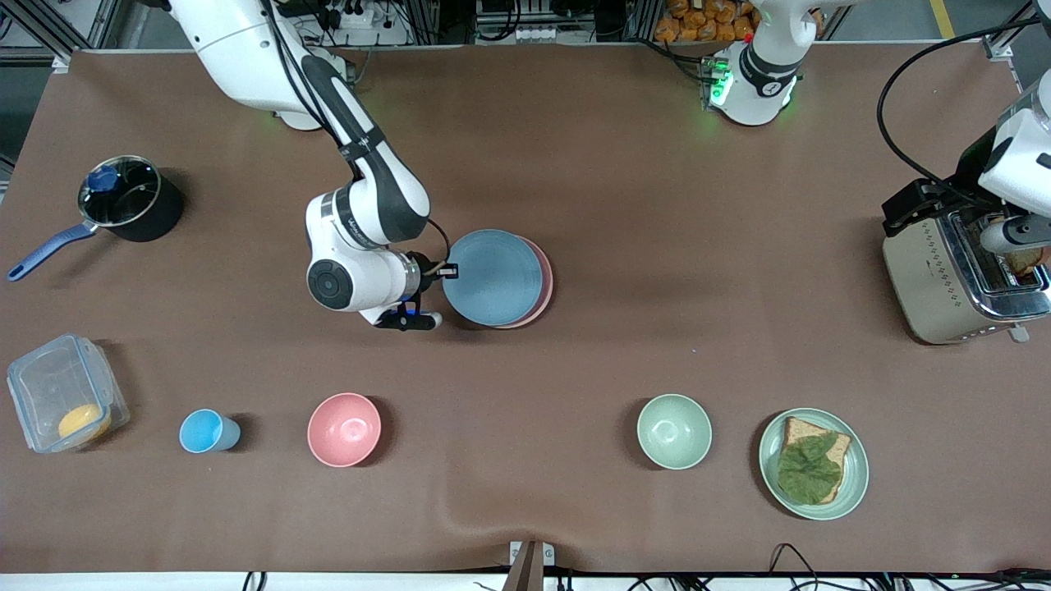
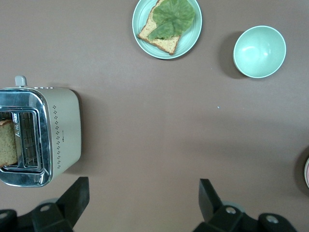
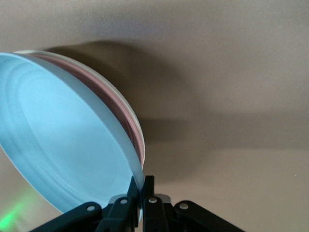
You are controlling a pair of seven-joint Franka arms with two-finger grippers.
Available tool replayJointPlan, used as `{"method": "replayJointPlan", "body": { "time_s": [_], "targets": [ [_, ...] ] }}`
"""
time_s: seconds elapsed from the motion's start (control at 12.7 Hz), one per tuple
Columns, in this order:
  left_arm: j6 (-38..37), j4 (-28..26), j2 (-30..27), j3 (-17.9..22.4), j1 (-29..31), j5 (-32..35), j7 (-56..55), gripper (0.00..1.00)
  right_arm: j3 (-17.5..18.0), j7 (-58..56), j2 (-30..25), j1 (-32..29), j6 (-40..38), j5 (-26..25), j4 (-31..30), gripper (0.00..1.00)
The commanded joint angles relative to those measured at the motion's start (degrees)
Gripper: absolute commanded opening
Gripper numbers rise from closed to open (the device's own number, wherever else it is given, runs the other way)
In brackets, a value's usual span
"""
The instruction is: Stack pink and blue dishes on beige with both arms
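Note:
The light blue plate [image 1: 491,277] [image 3: 63,140] sits on top of the pink plate [image 1: 544,286] [image 3: 126,126] near the middle of the table, shifted a little toward the right arm's end. My right gripper [image 1: 438,272] [image 3: 143,181] is shut on the blue plate's rim. Under the pink plate a thin cream rim of the beige plate [image 3: 136,126] shows in the right wrist view; the front view hides it. My left gripper [image 2: 143,194] hangs open and empty, high over bare table beside the toaster, and waits.
Along the front edge stand a clear box [image 1: 64,392], blue cup [image 1: 205,431], pink bowl [image 1: 344,428], green bowl [image 1: 673,431] and green plate with bread [image 1: 776,472]. A dark pot [image 1: 131,199] is at the right arm's end, a toaster [image 1: 944,279] at the left arm's.

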Motion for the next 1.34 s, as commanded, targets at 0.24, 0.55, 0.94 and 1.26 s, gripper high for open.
{"method": "replayJointPlan", "body": {
  "time_s": [0.24,0.55,0.94,1.26],
  "targets": [
    [-0.8,0.0,-0.3,-1.0,-0.2,-1.1,0.5,1.0,-0.6,1.0,1.3,1.6,0.7,1.8,1.2,0.0],
    [-0.8,-0.3,-0.9,-1.1,0.0,-1.3,0.8,1.0,-0.8,1.5,1.9,2.6,0.5,3.3,2.2,0.73],
    [-0.8,-0.3,-0.9,-1.2,-0.1,-1.4,0.2,1.0,-1.4,0.5,-1.3,-5.6,-11.9,-2.6,7.6,1.0],
    [-0.8,-0.1,-1.1,-0.2,0.5,-1.3,1.1,1.0,-1.5,-5.6,-6.9,-15.6,-23.9,-12.7,14.9,1.0]
  ]
}}
